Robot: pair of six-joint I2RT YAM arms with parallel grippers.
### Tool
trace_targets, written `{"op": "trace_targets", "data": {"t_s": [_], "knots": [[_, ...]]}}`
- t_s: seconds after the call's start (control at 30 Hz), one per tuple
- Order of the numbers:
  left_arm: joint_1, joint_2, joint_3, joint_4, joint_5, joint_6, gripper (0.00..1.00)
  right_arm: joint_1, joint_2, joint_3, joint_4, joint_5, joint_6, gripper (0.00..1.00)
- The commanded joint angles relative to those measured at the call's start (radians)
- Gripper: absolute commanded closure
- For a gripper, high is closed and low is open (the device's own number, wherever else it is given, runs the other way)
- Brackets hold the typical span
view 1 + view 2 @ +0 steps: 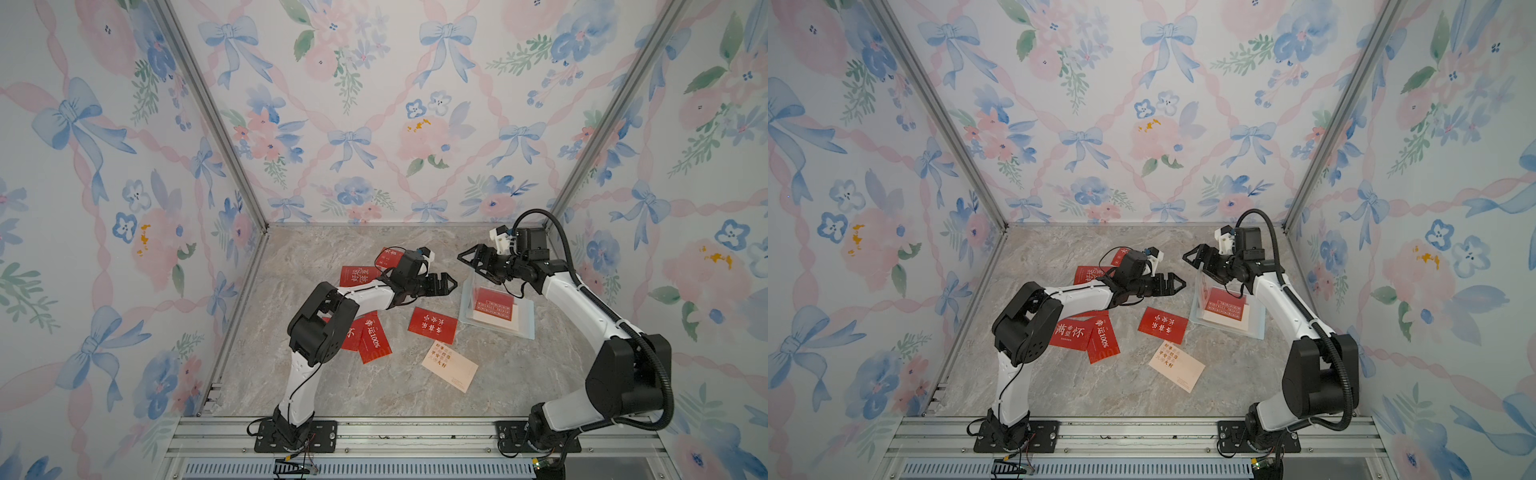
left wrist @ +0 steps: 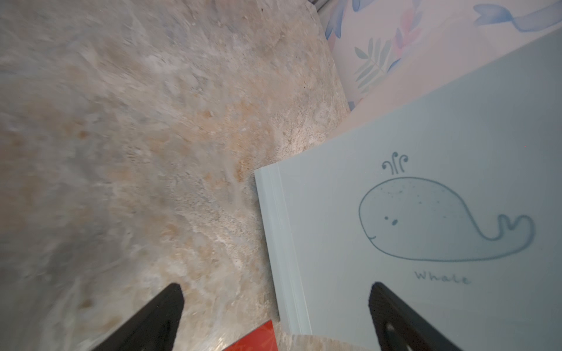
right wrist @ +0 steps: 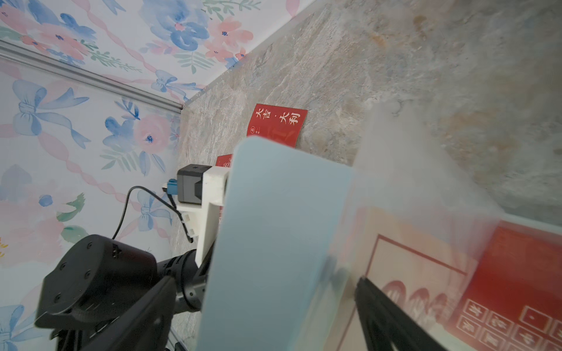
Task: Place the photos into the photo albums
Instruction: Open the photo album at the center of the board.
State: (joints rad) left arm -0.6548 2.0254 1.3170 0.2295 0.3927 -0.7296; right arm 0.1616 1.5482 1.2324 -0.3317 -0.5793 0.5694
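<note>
Desk [image 1: 415,395]: album [image 1: 525,322] lies open under my right arm, red photo [image 1: 492,305] on inner page. Cover [image 2: 425,146] stands upright, whale facing left claw [image 1: 451,284]; raised to expose sleeve page, I judge. Loose photos [image 1: 432,325] scattered toward left arm. Right claw [image 1: 467,262] wide, straddling cover, not pinching. Left claw wide, empty, just beside cover.

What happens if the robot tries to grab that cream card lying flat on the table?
The cream card looks thin and lies flat on the table, so it is probably hard to pinch. It likely slides when pushed, as the table looks smooth. Its straight edges suggest some stiffness.
</note>
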Motion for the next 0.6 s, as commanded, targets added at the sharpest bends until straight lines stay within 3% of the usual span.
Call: {"op": "trace_targets", "data": {"t_s": [0.0, 0.3, 0.57], "knots": [[0.045, -0.105, -0.070, 0.006, -0.030, 0.036, 0.02, 0.051, 0.065, 0.063, 0.038, 0.022, 0.013, 0.08], [0.169, -0.343, -0.304, 0.017, -0.061, 0.045, 0.02, 0.161, 0.297, 0.248, 0.059, 0.035, 0.025, 0.08], [0.249, -0.510, -0.449, 0.018, -0.066, 0.057, 0.02, 0.202, 0.389, 0.389, 0.042, 0.034, 0.046, 0.08]]}}
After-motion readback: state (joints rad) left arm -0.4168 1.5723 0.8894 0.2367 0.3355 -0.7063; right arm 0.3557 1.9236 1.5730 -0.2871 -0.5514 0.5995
